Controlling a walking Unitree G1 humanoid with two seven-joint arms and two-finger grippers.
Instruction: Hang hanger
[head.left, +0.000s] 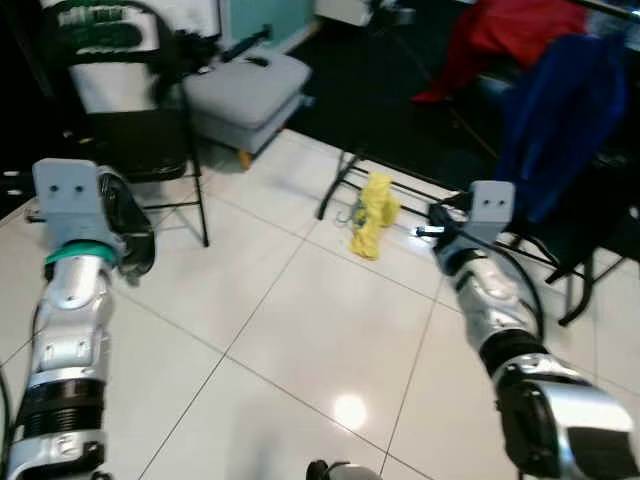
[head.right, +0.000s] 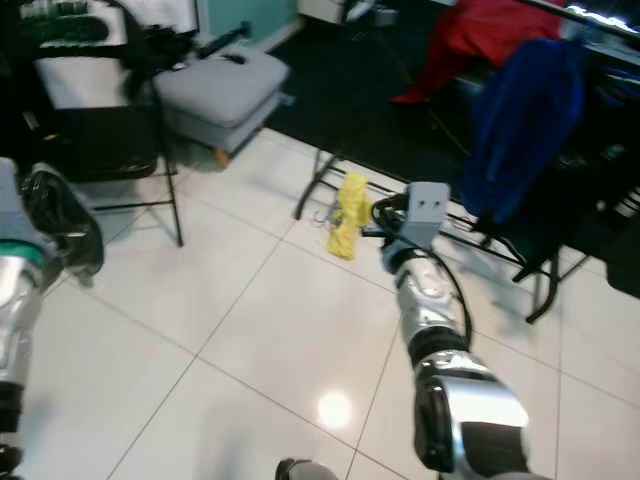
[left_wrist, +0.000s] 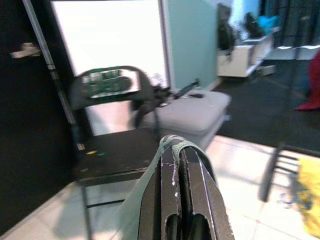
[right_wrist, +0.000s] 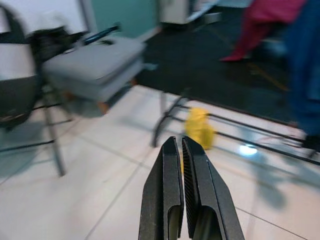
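- right gripper pressed closed, nothing in it, open white floor underneath
- hanger with yellow cloth lies ahead of it, against the rack base
- left gripper closed too, a greenish strap looped over the fingertips, black chair just ahead

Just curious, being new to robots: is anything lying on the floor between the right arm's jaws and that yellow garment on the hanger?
No. In the right wrist view, bare white tile floor separates the right gripper from the yellow garment.
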